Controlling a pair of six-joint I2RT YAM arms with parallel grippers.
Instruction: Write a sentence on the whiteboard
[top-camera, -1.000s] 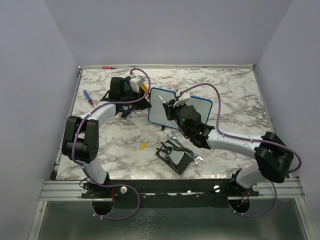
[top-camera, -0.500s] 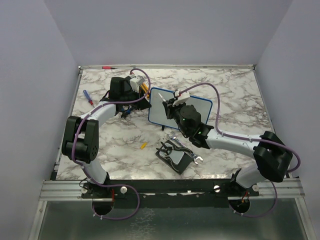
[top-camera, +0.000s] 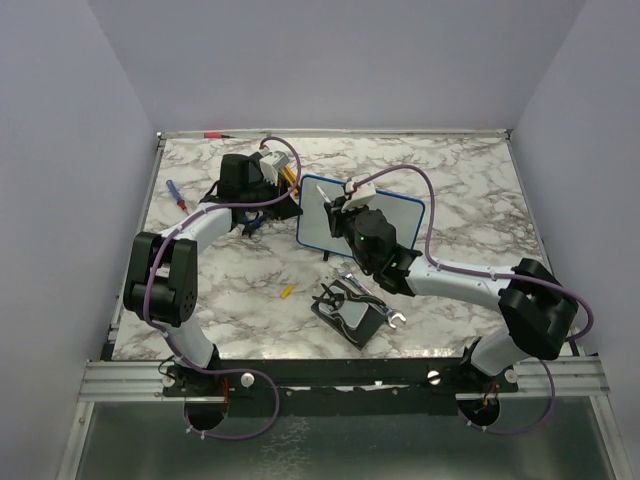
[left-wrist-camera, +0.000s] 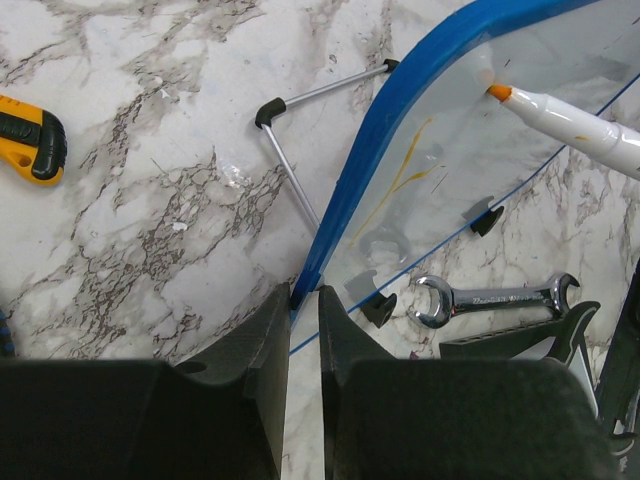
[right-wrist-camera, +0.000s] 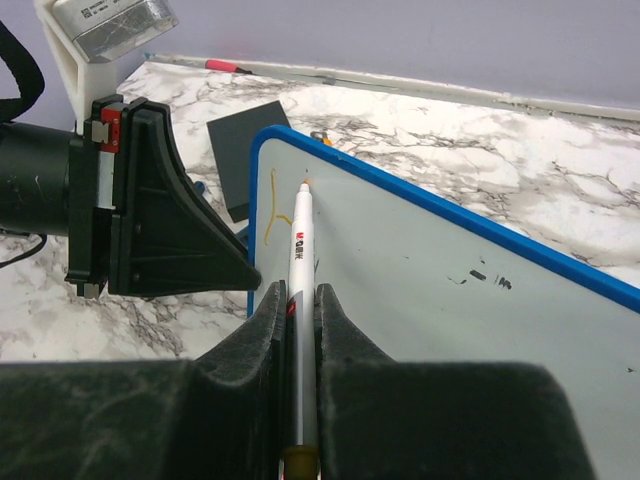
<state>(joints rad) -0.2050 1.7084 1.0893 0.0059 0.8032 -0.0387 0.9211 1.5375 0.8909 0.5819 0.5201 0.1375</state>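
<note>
The whiteboard, white with a blue rim, stands tilted at the table's middle. My left gripper is shut on its blue left rim; it also shows in the top view. My right gripper is shut on a white marker with an orange tip. The tip sits at the board's upper left, in the top view near the right gripper. Of the sentence, only a thin orange stroke shows near the left rim, also seen in the left wrist view.
A flat black pad lies behind the board. A black holder with wrenches lies in front of it, one wrench near the board's feet. A yellow knife, a blue screwdriver and a red pen lie to the left and at the back.
My right gripper has carried the marker tip a little to the left over the board. The left arm and the board have not moved.
</note>
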